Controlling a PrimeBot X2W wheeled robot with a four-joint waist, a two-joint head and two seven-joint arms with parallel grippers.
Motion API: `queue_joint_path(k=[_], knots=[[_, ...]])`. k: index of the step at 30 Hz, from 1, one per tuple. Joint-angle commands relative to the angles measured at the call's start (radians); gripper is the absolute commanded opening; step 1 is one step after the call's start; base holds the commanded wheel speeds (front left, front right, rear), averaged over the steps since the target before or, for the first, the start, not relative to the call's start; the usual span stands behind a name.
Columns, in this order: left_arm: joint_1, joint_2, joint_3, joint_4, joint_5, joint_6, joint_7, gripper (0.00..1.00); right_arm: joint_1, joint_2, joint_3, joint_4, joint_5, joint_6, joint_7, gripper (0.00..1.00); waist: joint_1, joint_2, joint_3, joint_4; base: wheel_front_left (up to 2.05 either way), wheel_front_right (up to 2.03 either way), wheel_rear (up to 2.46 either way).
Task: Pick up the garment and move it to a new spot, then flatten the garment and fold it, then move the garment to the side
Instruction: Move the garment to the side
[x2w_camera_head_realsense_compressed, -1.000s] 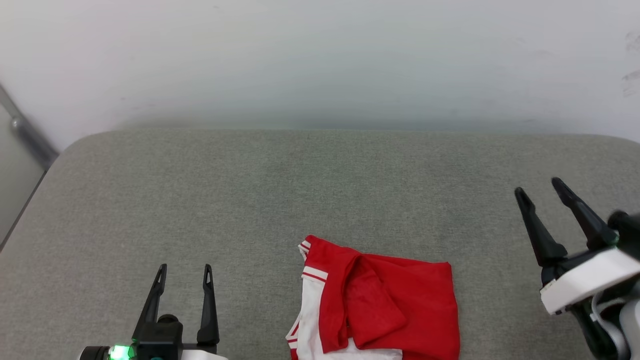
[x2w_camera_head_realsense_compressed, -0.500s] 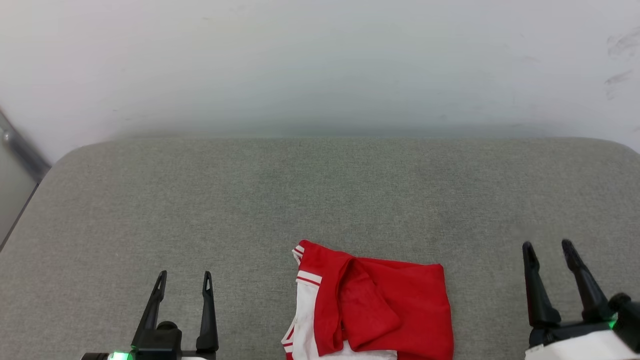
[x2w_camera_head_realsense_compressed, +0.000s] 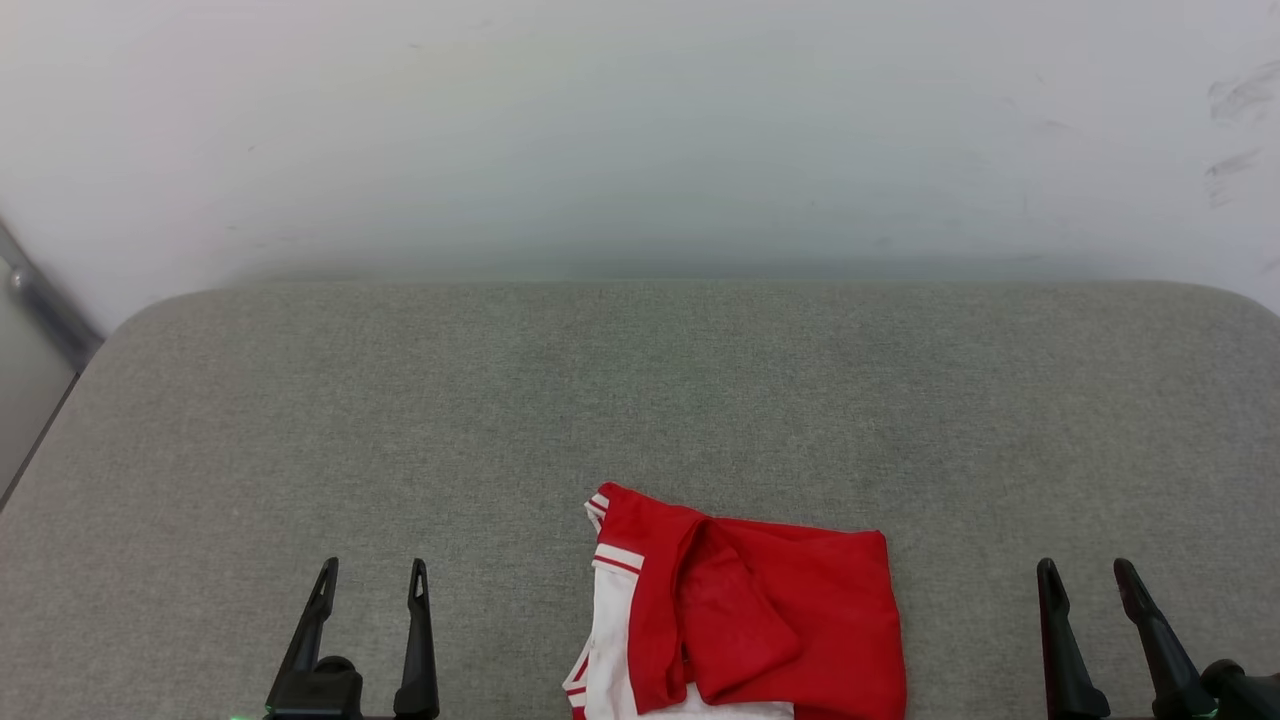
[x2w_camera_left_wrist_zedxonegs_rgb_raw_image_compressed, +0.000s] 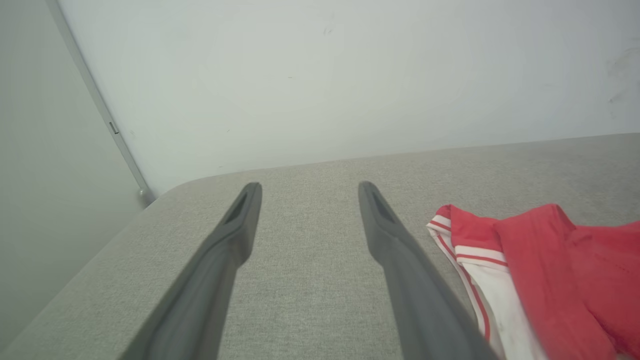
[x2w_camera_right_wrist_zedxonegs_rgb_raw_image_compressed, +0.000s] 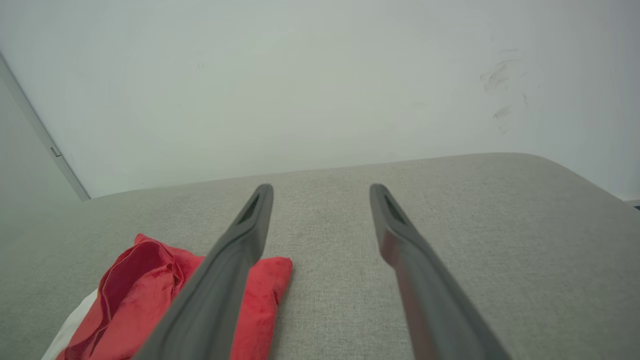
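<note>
The garment (x2w_camera_head_realsense_compressed: 770, 610) lies folded into a compact red bundle at the near middle of the grey cushioned surface (x2w_camera_head_realsense_compressed: 640, 400), with a white sleeve and striped trim along its left side; its front print is hidden. The left wrist view has the garment (x2w_camera_left_wrist_zedxonegs_rgb_raw_image_compressed: 530, 270) at its right, and the right wrist view has the garment (x2w_camera_right_wrist_zedxonegs_rgb_raw_image_compressed: 150, 295) at its lower left. My left gripper (x2w_camera_head_realsense_compressed: 372, 570) stands open at the lower left, well apart from the garment, nothing between its fingers. My right gripper (x2w_camera_head_realsense_compressed: 1084, 570) stands open at the lower right, also apart and empty.
A pale wall (x2w_camera_head_realsense_compressed: 640, 130) rises directly behind the surface, with dark scuff marks (x2w_camera_head_realsense_compressed: 1235, 100) at the upper right. A metal strip (x2w_camera_head_realsense_compressed: 45, 300) runs along the wall at the far left. The surface's rounded corners fall away at left and right.
My right gripper has drawn back from the right middle down to the lower right edge. The left gripper has slipped slightly lower. The garment has stayed put; the camera shifted a little.
</note>
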Motion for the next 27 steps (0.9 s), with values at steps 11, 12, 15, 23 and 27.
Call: queue_joint_path(k=[11, 12, 15, 23, 27], knots=[[0.006, -0.009, 0.01, 0.004, 0.002, -0.012, -0.002, 1.0, 0.003, 0.013, -0.001, -0.002, -0.024, 0.0, -0.004, 1.0, 0.0, 0.0, 0.005, 0.004, 0.0, 0.0, 0.0], [0.006, -0.01, 0.011, 0.004, 0.003, -0.013, -0.002, 1.0, -0.007, 0.011, -0.002, -0.008, -0.025, 0.0, -0.004, 1.0, 0.0, 0.0, 0.005, 0.004, 0.0, 0.0, 0.0], [0.006, -0.011, 0.014, 0.005, 0.004, -0.015, -0.002, 1.0, -0.044, -0.014, -0.006, -0.026, -0.03, 0.0, -0.004, 1.0, 0.0, 0.0, 0.005, 0.005, 0.0, 0.0, 0.0], [-0.014, -0.015, 0.01, 0.009, 0.011, -0.023, -0.002, 1.0, -0.251, -0.18, 0.062, -0.069, -0.007, 0.0, 0.075, 1.0, 0.0, 0.0, 0.019, 0.013, 0.0, 0.0, 0.0], [-0.021, -0.016, 0.007, 0.01, 0.012, -0.03, -0.002, 1.0, -0.358, -0.293, 0.165, -0.071, 0.069, 0.0, 0.264, 1.0, 0.0, 0.0, 0.028, 0.023, 0.0, 0.0, 0.0]])
